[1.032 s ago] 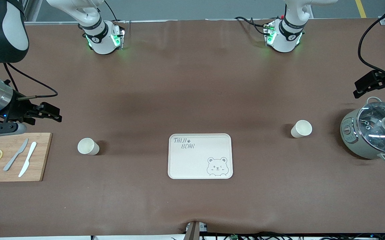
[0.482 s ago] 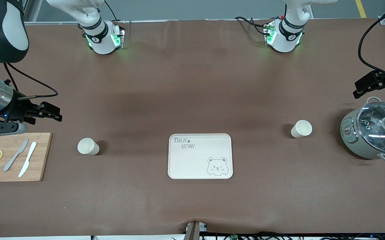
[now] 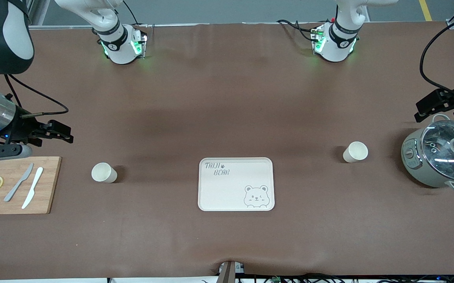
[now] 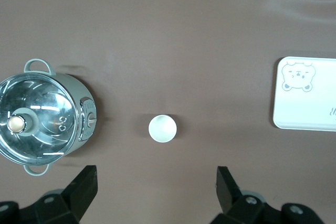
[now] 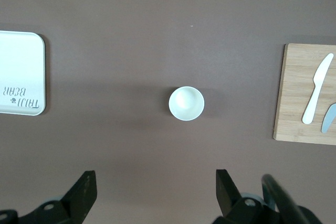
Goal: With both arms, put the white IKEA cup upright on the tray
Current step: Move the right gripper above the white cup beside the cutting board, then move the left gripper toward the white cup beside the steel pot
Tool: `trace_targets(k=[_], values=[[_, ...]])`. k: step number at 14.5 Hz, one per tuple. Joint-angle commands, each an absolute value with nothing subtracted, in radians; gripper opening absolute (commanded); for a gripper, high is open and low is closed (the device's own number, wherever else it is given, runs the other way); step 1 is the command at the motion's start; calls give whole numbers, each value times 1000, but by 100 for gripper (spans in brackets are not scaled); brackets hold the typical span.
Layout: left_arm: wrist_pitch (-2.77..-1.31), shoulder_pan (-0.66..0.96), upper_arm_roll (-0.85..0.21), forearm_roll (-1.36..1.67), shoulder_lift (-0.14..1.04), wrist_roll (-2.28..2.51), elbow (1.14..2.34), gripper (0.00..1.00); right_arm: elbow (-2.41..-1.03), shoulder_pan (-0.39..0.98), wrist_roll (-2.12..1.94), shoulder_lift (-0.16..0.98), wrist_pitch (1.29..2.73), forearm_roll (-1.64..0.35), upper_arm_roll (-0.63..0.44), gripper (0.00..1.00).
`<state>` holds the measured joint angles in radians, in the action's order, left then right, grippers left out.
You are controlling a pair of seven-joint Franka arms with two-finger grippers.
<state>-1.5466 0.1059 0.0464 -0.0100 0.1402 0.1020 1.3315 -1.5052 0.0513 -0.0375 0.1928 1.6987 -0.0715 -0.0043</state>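
A matt brown table covering (image 3: pixel 227 98), smooth with faint ripples, spreads under everything. The tray (image 3: pixel 219 192) looks like matt cream plastic with grey printing. 2 white cups (image 3: pixel 103 172) (image 3: pixel 355 152) have a smooth, dull finish. The cutting board (image 3: pixel 48 184) is pale wood with visible grain, carrying 1 grey knife (image 3: pixel 18 182) and 1 white plastic-looking knife (image 3: pixel 32 193). The pot (image 3: pixel 415 165) has a matt grey-green body under a glossy glass lid (image 3: pixel 443 147). Both arms (image 3: pixel 113 35) (image 3: pixel 342 33) wear glossy white shells.

Both arms hang raised at the table's ends, left hand (image 4: pixel 155 192) and right hand (image 5: pixel 153 192) spread wide, empty.
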Motion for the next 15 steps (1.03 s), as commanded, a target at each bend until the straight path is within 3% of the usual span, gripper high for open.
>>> trace_targets(k=[1,3,9,15], values=[[-1537,107,43,-23,144,106,1330,100,-1513,52,-25,181,1692,-54,0,100],[-1471,110,41,-15,132,113,1328,100,-1513,52,-25,181,1692,-54,0,100],[-1460,115,15,-3,123,136,1325,100,-1514,52,-25,181,1692,-54,0,100],[-1296,103,-2,8,130,207,1345,100,-1514,52,-25,181,1690,-54,0,100]])
